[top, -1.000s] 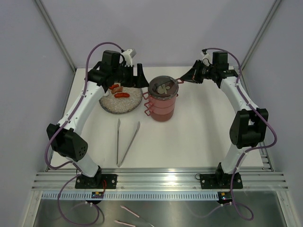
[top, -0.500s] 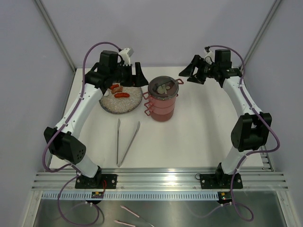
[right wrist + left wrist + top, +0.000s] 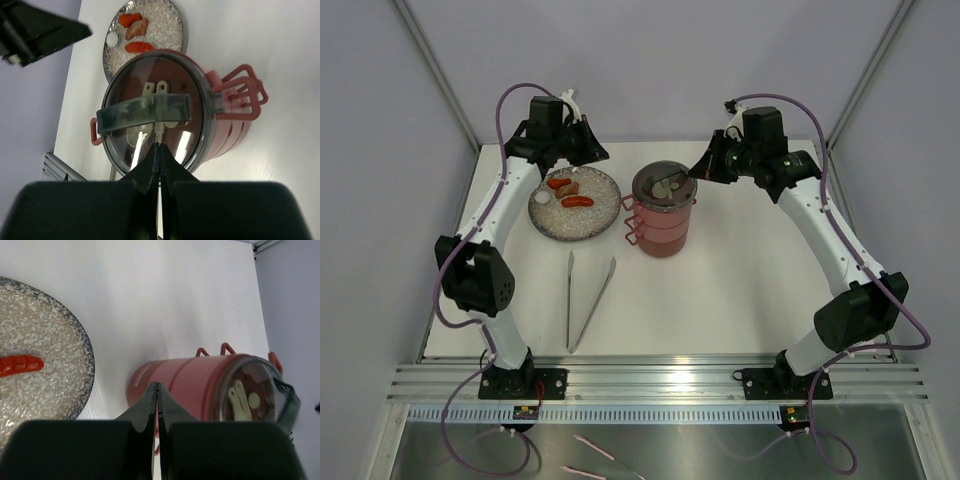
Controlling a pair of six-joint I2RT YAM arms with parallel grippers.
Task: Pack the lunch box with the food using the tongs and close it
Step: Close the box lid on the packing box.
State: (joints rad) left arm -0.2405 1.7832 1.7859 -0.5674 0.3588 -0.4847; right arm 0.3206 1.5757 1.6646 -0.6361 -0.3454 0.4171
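Lunch box [image 3: 663,210] sits stacked and lidded just beside the plate [image 3: 570,226], food [image 3: 576,201] waiting on that plate, tongs [image 3: 585,300] lying untouched near its front edge, left gripper [image 3: 157,385] and right gripper [image 3: 159,146] both clenched on nothing, so by the look of it packing hasn't begun.

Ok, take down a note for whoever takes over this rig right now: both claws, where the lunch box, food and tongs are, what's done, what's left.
Left claw: shut, empty, raised by the far edge of the grey plate.
Right claw: shut, empty, raised by the far right side of the lunch box.
Lunch box: tiers stacked, see-through lid on top.
Food: four pieces, all on the plate.
Tongs: flat on the table, nearer than the plate, in no claw.
Done: nothing visibly packed.
Left: open the box, pick up the tongs, move the food in, close it.
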